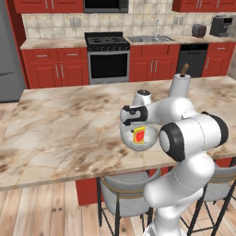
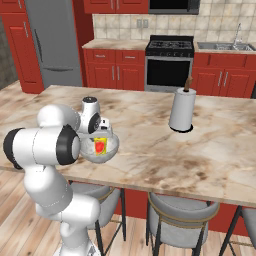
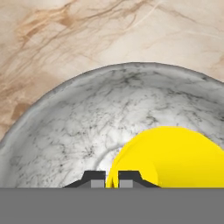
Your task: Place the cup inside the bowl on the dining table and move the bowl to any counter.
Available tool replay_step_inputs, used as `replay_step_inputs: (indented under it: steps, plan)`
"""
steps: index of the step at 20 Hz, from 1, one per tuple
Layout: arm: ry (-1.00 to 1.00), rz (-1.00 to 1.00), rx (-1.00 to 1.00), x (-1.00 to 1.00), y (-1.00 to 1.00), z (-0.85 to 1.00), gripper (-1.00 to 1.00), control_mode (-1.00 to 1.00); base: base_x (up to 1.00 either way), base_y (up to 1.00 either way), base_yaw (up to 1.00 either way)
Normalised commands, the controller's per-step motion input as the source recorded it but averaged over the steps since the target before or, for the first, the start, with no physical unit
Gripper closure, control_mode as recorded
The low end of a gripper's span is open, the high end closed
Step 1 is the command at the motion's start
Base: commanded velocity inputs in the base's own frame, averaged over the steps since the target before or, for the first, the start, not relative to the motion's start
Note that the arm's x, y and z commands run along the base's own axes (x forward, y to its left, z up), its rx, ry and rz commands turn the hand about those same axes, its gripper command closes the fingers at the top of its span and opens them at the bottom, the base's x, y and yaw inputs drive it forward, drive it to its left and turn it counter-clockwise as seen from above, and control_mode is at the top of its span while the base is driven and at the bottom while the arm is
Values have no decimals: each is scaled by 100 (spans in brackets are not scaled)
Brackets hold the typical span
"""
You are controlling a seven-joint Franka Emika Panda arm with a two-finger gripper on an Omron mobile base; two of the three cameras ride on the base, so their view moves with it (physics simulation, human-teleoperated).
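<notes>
I have the arm folded low over the dining table (image 1: 60,129), its gripper (image 3: 112,178) clenched on the cup's (image 3: 175,157) rim inside the bowl (image 3: 78,131) (near the table's front edge), with wide bare marble beyond.

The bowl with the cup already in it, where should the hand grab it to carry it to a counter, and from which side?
Best guess: pinch the bowl at its thin upright rim from above, one finger inside the wall and one outside. It is too wide to span. Choose the rim stretch away from the yellow cup, which sits off to one side inside. The hand is shut on the cup's rim, inside the bowl.
</notes>
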Motion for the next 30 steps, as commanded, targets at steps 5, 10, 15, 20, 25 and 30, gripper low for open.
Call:
replay_step_inputs:
  steps: [5, 10, 15, 20, 25, 30]
  plan:
    - [0, 0, 0, 0, 0, 0, -100, -100, 0, 0, 0]
    - [0, 0, 0, 0, 0, 0, -100, -100, 0, 0, 0]
    - [0, 0, 0, 0, 0, 0, -100, -100, 0, 0, 0]
    - [0, 0, 0, 0, 0, 4, -100, -100, 0, 0, 0]
    - [0, 1, 0, 0, 0, 6, -100, -100, 0, 0, 0]
    - [0, 0, -1, 0, 0, 11, -100, -100, 0, 0, 0]
